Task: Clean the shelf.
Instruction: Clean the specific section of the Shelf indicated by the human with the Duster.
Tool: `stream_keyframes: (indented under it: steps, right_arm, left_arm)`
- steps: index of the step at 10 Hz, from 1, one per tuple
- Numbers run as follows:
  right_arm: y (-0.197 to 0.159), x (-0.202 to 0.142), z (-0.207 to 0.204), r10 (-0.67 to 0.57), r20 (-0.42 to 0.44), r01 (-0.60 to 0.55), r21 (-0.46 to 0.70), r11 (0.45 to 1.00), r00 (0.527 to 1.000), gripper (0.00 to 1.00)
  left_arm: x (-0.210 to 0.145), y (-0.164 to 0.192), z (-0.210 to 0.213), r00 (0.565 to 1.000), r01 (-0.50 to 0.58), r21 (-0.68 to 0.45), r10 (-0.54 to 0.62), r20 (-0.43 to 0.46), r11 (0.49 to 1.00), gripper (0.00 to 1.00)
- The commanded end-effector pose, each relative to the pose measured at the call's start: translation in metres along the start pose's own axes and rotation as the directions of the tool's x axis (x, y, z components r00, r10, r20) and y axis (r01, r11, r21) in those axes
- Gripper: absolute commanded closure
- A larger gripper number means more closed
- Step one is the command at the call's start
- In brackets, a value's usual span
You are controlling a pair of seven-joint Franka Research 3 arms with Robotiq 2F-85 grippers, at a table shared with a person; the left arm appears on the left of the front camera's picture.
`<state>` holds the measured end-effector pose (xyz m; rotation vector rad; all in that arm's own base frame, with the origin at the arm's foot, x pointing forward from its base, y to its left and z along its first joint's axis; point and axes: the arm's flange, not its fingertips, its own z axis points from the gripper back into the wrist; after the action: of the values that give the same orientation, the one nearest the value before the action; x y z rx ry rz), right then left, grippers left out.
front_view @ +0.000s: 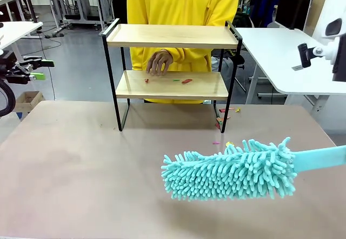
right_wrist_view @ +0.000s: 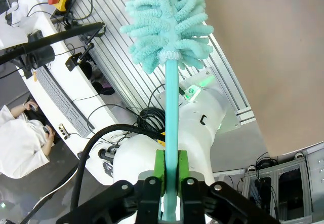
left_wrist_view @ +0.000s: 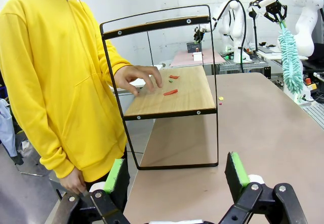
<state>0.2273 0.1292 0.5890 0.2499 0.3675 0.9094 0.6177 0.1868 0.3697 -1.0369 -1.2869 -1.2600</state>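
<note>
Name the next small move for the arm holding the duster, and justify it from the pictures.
Probably carry the duster forward to the lower board of the shelf: the right gripper is shut on its handle, its head hangs over the table short of the shelf, and coloured scraps lie on that board beside the person's hand.
</note>
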Motion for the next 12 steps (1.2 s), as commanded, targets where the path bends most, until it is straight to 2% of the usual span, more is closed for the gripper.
stream_keyframes:
  steps: [1,7,8,10,12]
  right_arm:
    - [-0.001,0.0,-0.004,0.016,0.026,-0.016,0.009,1.0,1.0,0.87]
    - [-0.001,0.0,-0.004,0.016,0.026,-0.016,0.009,1.0,1.0,0.87]
    - [0.0,0.0,0.0,0.0,0.0,0.0,0.0,1.0,1.0,0.87]
    - [0.009,0.046,0.006,-0.089,0.129,0.082,0.058,0.995,0.988,0.87]
    - [0.035,0.094,0.002,-0.172,0.254,0.161,0.063,0.985,0.952,0.87]
  left_arm:
    - [0.002,-0.001,-0.001,1.0,0.001,-0.002,-0.001,0.0,1.0,0.0]
    - [0.002,-0.001,-0.001,1.0,0.001,-0.002,-0.001,0.0,1.0,0.0]
    - [0.002,-0.001,-0.001,1.0,0.001,-0.002,-0.001,0.0,1.0,0.0]
    - [0.002,-0.001,-0.001,1.0,0.001,-0.002,-0.001,0.0,1.0,0.0]
    - [0.002,-0.001,-0.001,1.0,0.001,-0.002,-0.001,0.0,1.0,0.0]
